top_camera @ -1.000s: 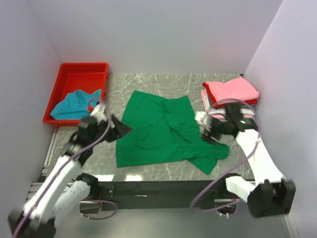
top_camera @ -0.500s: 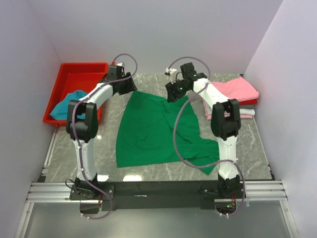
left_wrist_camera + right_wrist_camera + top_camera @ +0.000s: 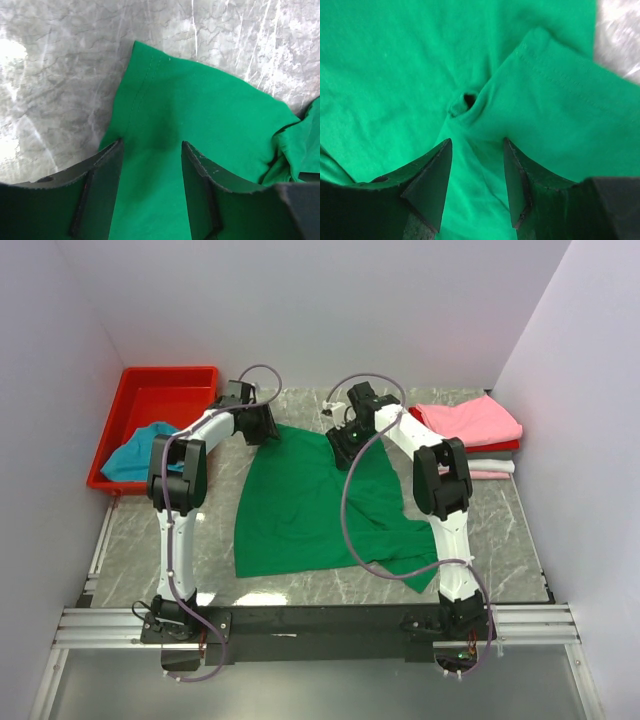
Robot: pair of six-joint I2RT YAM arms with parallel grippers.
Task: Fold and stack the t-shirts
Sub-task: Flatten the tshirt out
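A bright green t-shirt (image 3: 310, 505) lies spread on the marble table, rumpled at its near right corner. My left gripper (image 3: 262, 427) is open over the shirt's far left corner; its fingers straddle green cloth (image 3: 165, 115) beside a hemmed edge. My right gripper (image 3: 340, 448) is open over the shirt's far right part; its fingers straddle a puckered fold (image 3: 470, 102). A pink t-shirt (image 3: 470, 420) tops a folded stack with red and whitish shirts at the far right. A teal-blue t-shirt (image 3: 140, 452) lies in the red tray.
The red plastic tray (image 3: 160, 400) stands at the far left of the table. Grey walls close in the back and both sides. The metal rail (image 3: 320, 625) with the arm bases runs along the near edge.
Both arms reached out from near their bases to the shirt's far edge. In the last half second both grippers dropped a little closer onto the cloth. The shirt's far right side lies as it did before.
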